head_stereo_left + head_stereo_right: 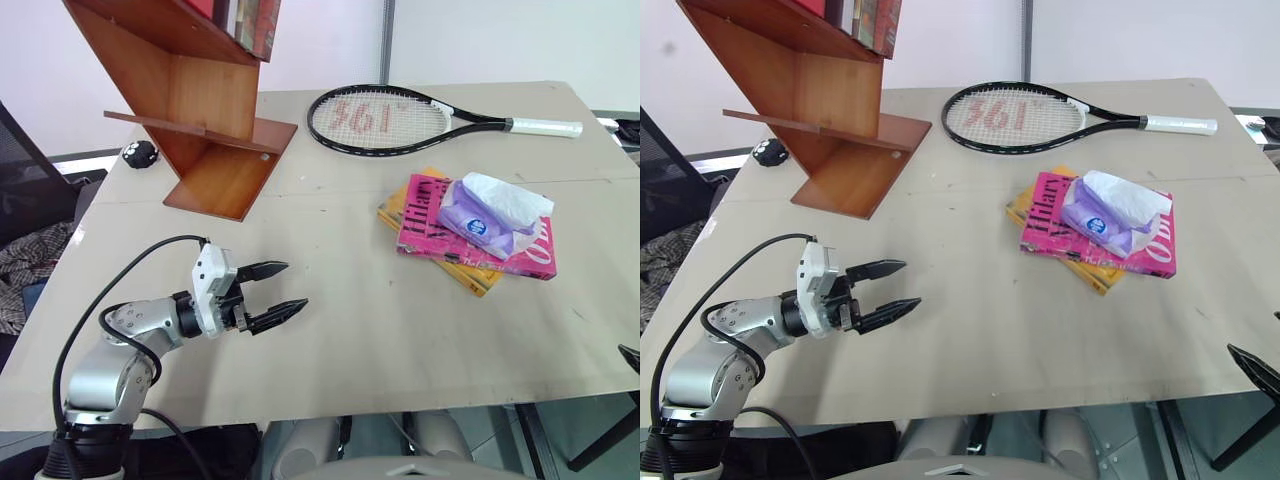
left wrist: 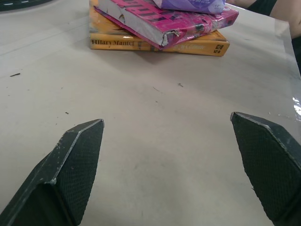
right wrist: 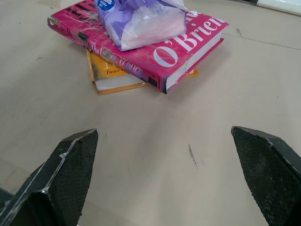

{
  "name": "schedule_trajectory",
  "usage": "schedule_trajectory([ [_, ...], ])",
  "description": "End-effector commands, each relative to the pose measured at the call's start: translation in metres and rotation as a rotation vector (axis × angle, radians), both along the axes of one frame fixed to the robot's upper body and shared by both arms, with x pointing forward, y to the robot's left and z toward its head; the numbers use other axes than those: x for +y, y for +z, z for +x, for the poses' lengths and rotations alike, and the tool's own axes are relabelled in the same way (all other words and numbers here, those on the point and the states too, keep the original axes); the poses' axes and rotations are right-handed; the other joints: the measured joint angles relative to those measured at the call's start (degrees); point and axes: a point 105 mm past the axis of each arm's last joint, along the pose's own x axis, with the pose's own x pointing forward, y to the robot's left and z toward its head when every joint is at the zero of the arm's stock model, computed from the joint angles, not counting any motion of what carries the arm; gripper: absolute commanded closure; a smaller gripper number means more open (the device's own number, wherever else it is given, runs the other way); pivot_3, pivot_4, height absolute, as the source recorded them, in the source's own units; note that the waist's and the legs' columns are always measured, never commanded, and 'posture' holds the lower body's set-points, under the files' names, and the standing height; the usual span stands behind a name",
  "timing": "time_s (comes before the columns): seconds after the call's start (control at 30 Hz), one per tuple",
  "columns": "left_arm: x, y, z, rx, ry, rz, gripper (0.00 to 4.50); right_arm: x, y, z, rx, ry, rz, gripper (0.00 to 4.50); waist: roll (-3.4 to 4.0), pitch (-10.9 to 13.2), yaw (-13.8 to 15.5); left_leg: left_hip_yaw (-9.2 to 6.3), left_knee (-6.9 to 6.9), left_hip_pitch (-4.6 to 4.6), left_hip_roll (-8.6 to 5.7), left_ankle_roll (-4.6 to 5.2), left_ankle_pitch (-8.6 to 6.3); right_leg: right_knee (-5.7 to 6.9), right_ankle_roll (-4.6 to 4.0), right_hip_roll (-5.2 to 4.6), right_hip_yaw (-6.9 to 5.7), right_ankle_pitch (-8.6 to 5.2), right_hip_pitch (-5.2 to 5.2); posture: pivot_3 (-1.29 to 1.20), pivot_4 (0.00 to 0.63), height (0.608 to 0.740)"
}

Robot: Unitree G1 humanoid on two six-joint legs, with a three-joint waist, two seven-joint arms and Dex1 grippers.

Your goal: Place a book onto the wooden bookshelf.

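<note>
A: What do the head views show?

B: The left tool (image 1: 275, 292) hovers low over the tabletop (image 1: 350, 330), its two black fingers spread apart with nothing between them. Ahead of its fingertips, well apart, lies the pink book (image 1: 430, 215), stacked on a yellow-orange book (image 1: 470, 275), with a purple tissue pack (image 1: 490, 215) resting on top of the pink cover. Off to the tool's far side and further back stands the wooden bookshelf (image 1: 200, 120), a few books (image 1: 255, 22) already leaning on its upper board. A small black object (image 1: 139, 154) sits just beside the shelf, and a tennis racket (image 1: 400, 120) lies beyond the stack.

A: And the left wrist view?

B: Both fingers (image 2: 75, 165) stand wide, released, over bare tabletop. The pink book (image 2: 164, 23) is straight ahead of them, its worn corner toward the tool, the yellow-orange one beneath.

A: The right wrist view?

B: The right tool (image 3: 169, 179) is likewise released, its fingers far apart and empty. The pink book (image 3: 183, 42) lies ahead, near but untouched, tissue pack (image 3: 141, 19) on it.
</note>
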Motion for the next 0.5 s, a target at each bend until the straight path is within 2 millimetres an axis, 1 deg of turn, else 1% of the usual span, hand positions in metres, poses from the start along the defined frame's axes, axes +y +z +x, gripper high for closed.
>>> schedule_trajectory([
  [0.03,-0.009,0.021,0.006,-0.071,-0.053,-0.041,0.05,0.019,0.023,0.023,-0.11,0.006,0.002,0.0,0.0,0.0,0.0,0.0,0.0,0.0,0.0,0.0,0.0,0.0,0.0,0.0,0.0,0.0,0.0,0.0,0.15,0.74],
  [0.07,-0.016,0.032,0.008,-0.089,-0.094,-0.08,0.05,0.031,0.034,0.035,-0.158,-0.001,0.016,0.0,0.0,0.0,0.0,0.0,-0.01,0.0,0.0,-0.01,-0.01,-0.01,0.0,0.0,0.0,0.0,0.0,0.0,0.15,0.74],
  [0.1,-0.024,0.041,0.008,-0.112,-0.143,-0.103,0.05,0.048,0.043,0.043,-0.136,0.026,0.018,0.0,0.02,0.1,-0.1,-0.02,0.03,-0.02,0.0,-0.03,-0.02,0.0,0.0,0.0,0.0,0.01,0.0,0.0,0.15,0.74],
  [0.13,-0.028,0.048,0.007,-0.126,-0.179,-0.117,0.05,0.059,0.049,0.05,-0.131,0.03,-0.034,0.0,0.19,0.1,-0.1,-0.02,0.07,-0.06,0.0,-0.08,-0.04,0.01,-0.02,0.02,0.0,0.03,-0.04,0.0,0.15,0.74],
  [0.17,-0.03,0.051,0.006,-0.134,-0.206,-0.121,0.05,0.064,0.051,0.055,-0.114,0.026,-0.063,0.0,0.32,0.0,-0.1,0.04,0.18,-0.09,0.0,-0.08,-0.03,0.04,-0.09,0.0,0.01,0.07,-0.06,0.0,0.15,0.74],
  [0.2,-0.032,0.054,0.004,-0.143,-0.238,-0.121,0.05,0.073,0.052,0.06,-0.061,0.062,-0.017,0.0,0.3,-0.1,-0.1,0.07,0.18,-0.08,-0.01,-0.08,-0.03,0.05,-0.1,0.0,0.04,0.08,-0.05,0.0,0.15,0.74],
  [0.27,-0.034,0.059,0.002,-0.166,-0.281,-0.124,0.05,0.087,0.061,0.074,-0.054,0.116,0.019,0.0,0.1,-0.1,-0.2,0.05,0.16,-0.03,0.06,0.03,0.03,0.04,-0.09,0.05,-0.05,0.07,0.01,0.0,0.15,0.74],
  [0.33,-0.036,0.065,-0.002,-0.19,-0.322,-0.129,0.05,0.095,0.066,0.094,-0.027,0.121,0.024,0.0,-0.02,0.0,-0.2,0.04,0.13,-0.09,0.1,0.15,0.11,0.01,-0.1,0.08,-0.09,0.08,-0.03,0.0,0.15,0.74],
  [0.4,-0.038,0.069,-0.006,-0.198,-0.351,-0.129,0.05,0.105,0.069,0.112,-0.001,0.141,0.016,0.0,-0.07,0.1,-0.2,0.07,0.13,-0.16,0.09,0.0,0.2,-0.02,-0.1,0.06,-0.07,0.08,-0.08,0.0,0.15,0.74],
  [0.43,-0.038,0.07,-0.007,-0.201,-0.359,-0.124,0.05,0.109,0.069,0.12,0.014,0.152,-0.005,0.0,-0.05,0.1,-0.2,0.09,0.13,-0.17,0.09,-0.09,0.25,-0.04,-0.1,0.06,-0.07,0.08,-0.09,0.0,0.15,0.74],
  [0.5,-0.039,0.07,-0.01,-0.204,-0.371,-0.111,0.05,0.115,0.061,0.138,0.078,0.155,-0.038,0.0,-0.12,0.1,-0.2,0.09,0.08,-0.22,0.09,-0.11,0.26,-0.09,-0.1,0.04,-0.08,0.08,-0.12,0.0,0.15,0.74],
])
